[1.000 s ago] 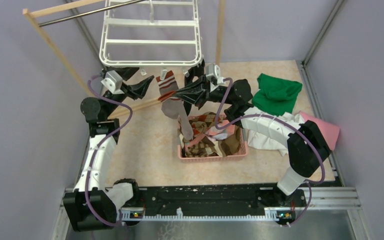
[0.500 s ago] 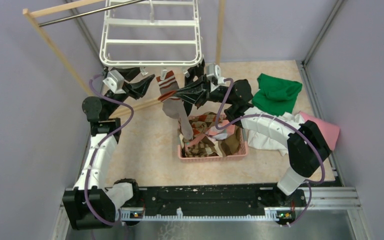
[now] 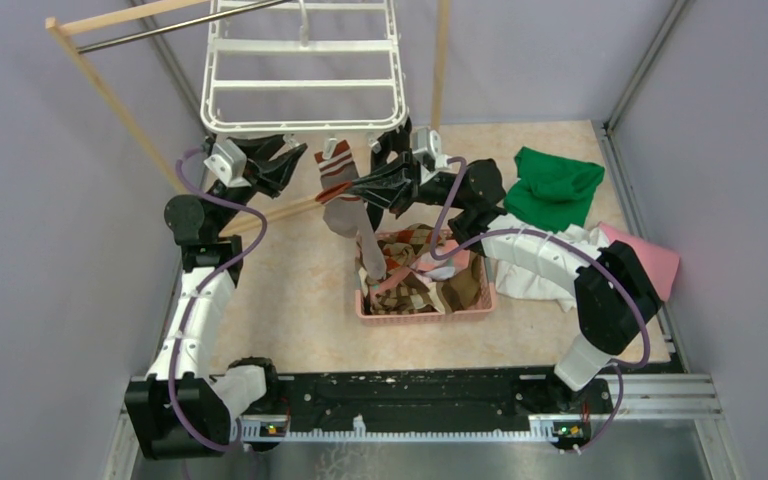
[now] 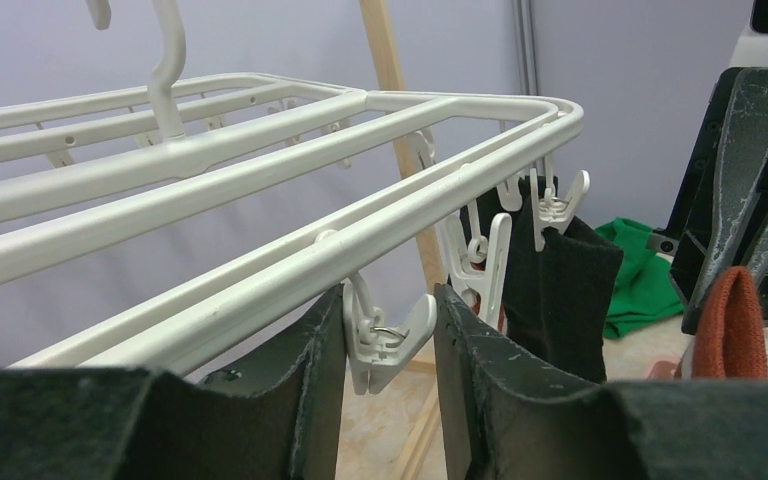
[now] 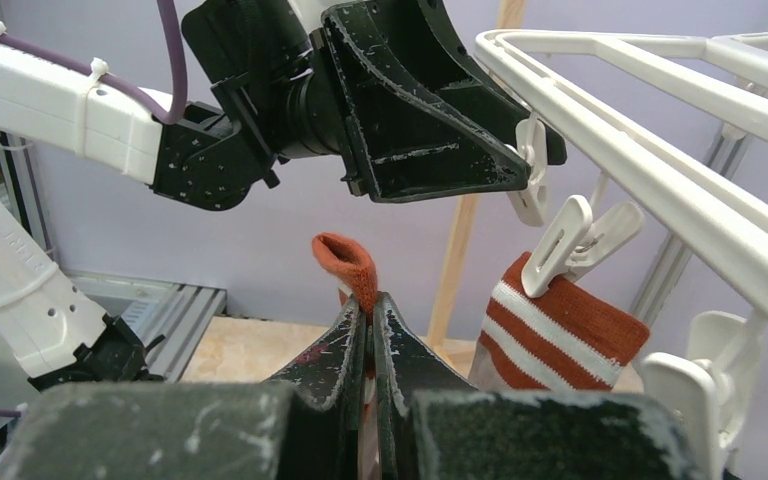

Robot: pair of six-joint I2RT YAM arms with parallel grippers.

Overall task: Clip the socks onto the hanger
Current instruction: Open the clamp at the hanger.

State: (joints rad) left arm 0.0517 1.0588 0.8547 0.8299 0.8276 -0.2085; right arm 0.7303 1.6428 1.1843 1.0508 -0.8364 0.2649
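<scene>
The left claw (image 4: 388, 335) is raised under the edge rail of the hanger (image 4: 260, 265). Its jaws stand apart on either side of a white clip (image 4: 378, 345) that dangles between them. Both fingers sit close against the clip, though I cannot tell whether they press it. Beyond this claw and to its right, a black sock (image 4: 560, 290) hangs from another clip on the same rail. The right claw (image 5: 368, 312) is pinched closed on an orange-tipped sock (image 5: 345, 258), whose end pokes up above the fingertips, just under the hanger's edge. To the left of that claw a striped sock (image 5: 560, 335) hangs clipped to the hanger. Below the right claw a pink basket (image 3: 425, 312) sits on the surface (image 3: 290, 290) with more socks (image 3: 415, 290) inside
</scene>
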